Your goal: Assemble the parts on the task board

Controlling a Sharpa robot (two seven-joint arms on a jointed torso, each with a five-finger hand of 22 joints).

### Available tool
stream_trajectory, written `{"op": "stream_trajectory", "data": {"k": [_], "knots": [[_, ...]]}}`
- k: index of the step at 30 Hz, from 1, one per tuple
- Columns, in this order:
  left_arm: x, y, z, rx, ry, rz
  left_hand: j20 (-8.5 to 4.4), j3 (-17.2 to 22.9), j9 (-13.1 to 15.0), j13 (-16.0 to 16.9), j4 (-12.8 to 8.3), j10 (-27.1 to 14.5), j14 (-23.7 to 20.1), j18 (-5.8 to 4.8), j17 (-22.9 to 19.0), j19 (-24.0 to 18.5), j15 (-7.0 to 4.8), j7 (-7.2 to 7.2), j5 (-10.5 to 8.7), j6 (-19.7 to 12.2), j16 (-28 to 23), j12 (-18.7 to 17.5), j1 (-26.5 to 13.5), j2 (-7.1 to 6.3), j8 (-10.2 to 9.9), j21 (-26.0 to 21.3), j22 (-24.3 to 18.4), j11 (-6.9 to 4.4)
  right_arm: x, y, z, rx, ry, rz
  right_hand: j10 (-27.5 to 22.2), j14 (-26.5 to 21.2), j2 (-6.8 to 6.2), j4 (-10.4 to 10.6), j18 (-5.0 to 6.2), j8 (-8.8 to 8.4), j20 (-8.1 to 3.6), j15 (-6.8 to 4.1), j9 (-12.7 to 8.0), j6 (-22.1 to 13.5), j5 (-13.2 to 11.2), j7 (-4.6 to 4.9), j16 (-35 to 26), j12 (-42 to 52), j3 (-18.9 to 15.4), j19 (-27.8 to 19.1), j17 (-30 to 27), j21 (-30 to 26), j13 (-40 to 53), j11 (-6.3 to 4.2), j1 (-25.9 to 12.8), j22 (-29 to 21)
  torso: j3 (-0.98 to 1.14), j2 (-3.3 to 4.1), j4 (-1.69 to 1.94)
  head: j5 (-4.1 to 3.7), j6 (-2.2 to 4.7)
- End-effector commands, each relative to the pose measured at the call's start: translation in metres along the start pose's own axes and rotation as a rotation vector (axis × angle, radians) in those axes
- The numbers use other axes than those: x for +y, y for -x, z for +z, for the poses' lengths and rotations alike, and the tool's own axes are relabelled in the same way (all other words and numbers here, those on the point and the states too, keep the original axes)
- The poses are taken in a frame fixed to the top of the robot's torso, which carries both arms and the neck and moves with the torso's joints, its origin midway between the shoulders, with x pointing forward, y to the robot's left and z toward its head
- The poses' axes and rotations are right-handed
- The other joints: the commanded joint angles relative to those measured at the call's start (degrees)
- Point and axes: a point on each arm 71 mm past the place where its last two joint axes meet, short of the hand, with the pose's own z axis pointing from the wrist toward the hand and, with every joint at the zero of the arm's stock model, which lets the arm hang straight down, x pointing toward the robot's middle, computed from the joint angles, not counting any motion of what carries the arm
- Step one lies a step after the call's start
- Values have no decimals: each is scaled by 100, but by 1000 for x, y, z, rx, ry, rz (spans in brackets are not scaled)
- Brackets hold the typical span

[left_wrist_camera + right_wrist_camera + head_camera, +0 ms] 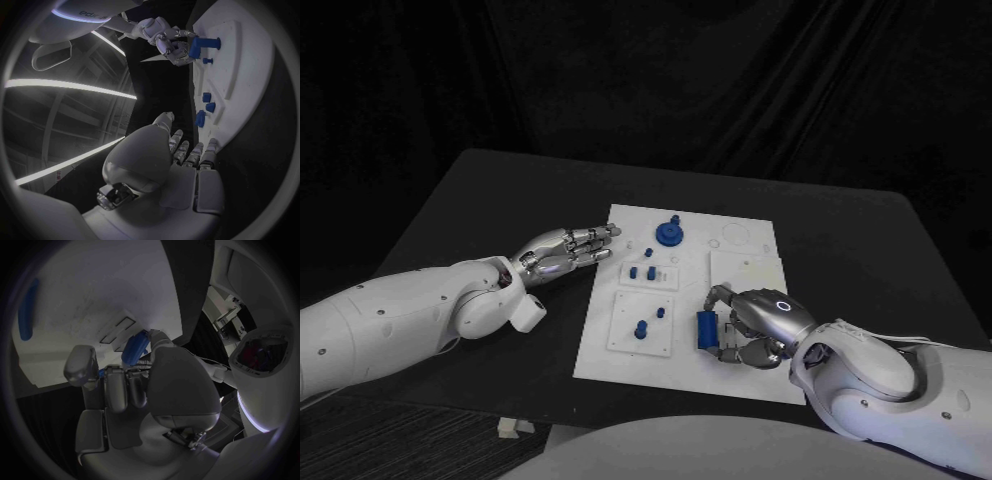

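Observation:
The white task board [629, 368] lies mid-table. My right hand [759, 325] hovers over its near right part and grips a blue cylinder [708, 328] between thumb and fingers; the right wrist view shows the same cylinder [135, 350] at the fingertips [112, 377] above the board [94, 295]. My left hand [568, 248] hovers at the board's left edge, fingers stretched out and apart, holding nothing. From the left wrist view, the left hand [184, 155] faces the board [250, 75], with the right hand [164, 37] and its blue cylinder [204, 45] beyond.
A round blue part [671, 233] sits at the board's far middle. Two small blue pegs [640, 272] stand on a raised plate, and another blue piece [642, 328] on the near plate. Black table [473, 200] surrounds it.

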Motion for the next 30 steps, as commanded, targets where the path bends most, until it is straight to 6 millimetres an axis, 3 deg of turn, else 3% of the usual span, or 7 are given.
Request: {"op": "stream_trajectory", "data": {"k": [1, 2, 5, 7, 19, 30], "knots": [[1, -2, 0, 11, -3, -14, -3, 30, 4, 7, 11, -10, -5, -108, 5, 46, 28, 42, -14, 1, 7, 19, -46, 33, 4, 37, 1, 46, -1, -1, -2, -11, -4, 5, 605, 389, 102, 48, 55, 99, -54, -63, 77, 186, 480, -34, 0, 15, 88, 3, 562, 33, 1509, -63, -5, 784, 3, 0, -7, 4, 0], [1, -2, 0, 11, -3, -14, -3, 30, 4, 7, 11, -10, -5, -108, 5, 46, 28, 42, -14, 1, 7, 19, -46, 33, 4, 37, 1, 46, 0, 0, -2, -15, -1, 7, 605, 389, 101, 54, 55, 96, -60, -69, 76, 202, 529, -38, 0, 15, 100, 3, 562, 30, 1509, -70, -10, 783, 3, -1, -9, 7, 0], [1, -2, 0, 10, -2, -14, -3, 30, 4, 7, 11, -10, -5, -108, 5, 46, 28, 42, -14, 1, 7, 19, -46, 33, 4, 37, 1, 46, 1, 1, -3, -24, 6, 12, 605, 395, 117, 160, 49, 49, -101, -114, 57, 378, 1130, -77, 5, 15, 219, 18, 574, 58, 1509, -121, -183, 791, 2, 0, -8, 7, 0], [1, -1, 0, 9, -1, -14, -3, 36, 3, 7, 11, -9, -4, -108, 5, 48, 33, 42, -16, -5, 7, 21, -51, 33, 3, 38, 1, 53, 1, 2, -4, -30, 9, 15, 605, 400, 127, 169, 42, 13, -122, -136, 46, 525, 1266, -101, 6, 15, 285, 35, 578, 95, 1509, -145, -288, 801, 3, -2, -8, 12, 0], [2, 0, -2, 6, 2, -14, -3, 39, 3, 7, 12, -9, -4, -108, 5, 50, 35, 42, -19, -11, 7, 19, -55, 33, 1, 38, 3, 57, 0, 7, -10, -73, 18, 40, 605, 417, 178, 182, 25, -234, -183, -196, -8, 897, 1578, -168, 17, 15, 574, 79, 607, 184, 1509, -213, -708, 823, 5, -3, -8, 0, 0], [3, -1, -2, 6, 4, -14, -3, 39, 3, 7, 12, -9, -4, -108, 5, 50, 35, 42, -19, -11, 7, 19, -55, 33, 1, 38, 3, 57, -2, 5, -12, -41, -7, 46, 605, 413, 200, 181, 22, -335, -188, -197, -29, 985, 1607, -165, 3, 15, 659, 83, 582, 188, 1509, -210, -857, 824, 4, -3, -16, 7, 0]]}}
